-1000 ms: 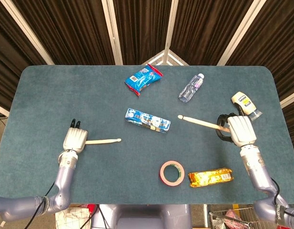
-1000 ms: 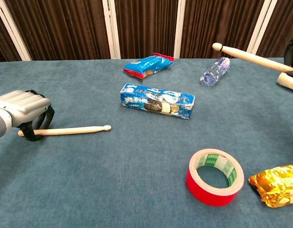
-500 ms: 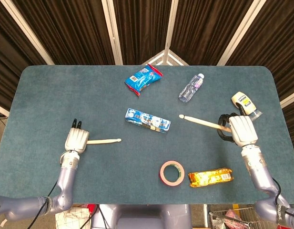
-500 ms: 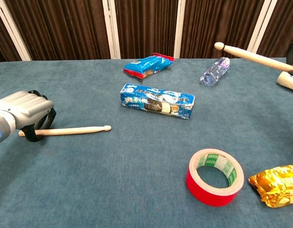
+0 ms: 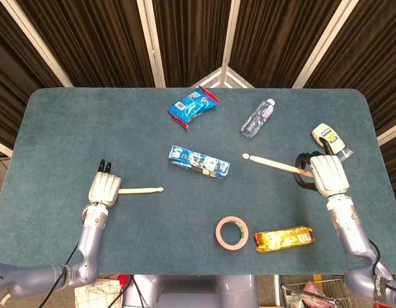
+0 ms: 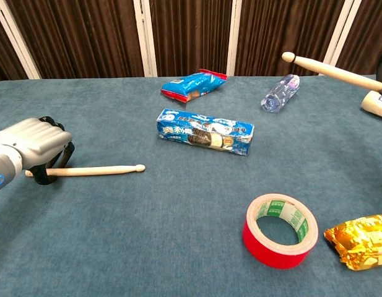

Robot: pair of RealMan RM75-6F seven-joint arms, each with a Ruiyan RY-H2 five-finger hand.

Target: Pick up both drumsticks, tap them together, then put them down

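Blue-covered table (image 5: 50, 128) before dark curtains: left hand (image 5: 103, 189), lower left, at one drumstick (image 5: 141, 190), right hand (image 5: 326, 175), right edge, gripping the other drumstick (image 5: 269, 165), both tips aimed centreward, presumably for tapping.

Robot lab, felt-topped table (image 5: 69, 128), dark curtain backdrop (image 5: 108, 38)

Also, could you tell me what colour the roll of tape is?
The roll of tape is red, clearest in the chest view.

dark brown curtains (image 5: 101, 38) with white posts (image 5: 149, 38) hang behind the table (image 5: 69, 128).
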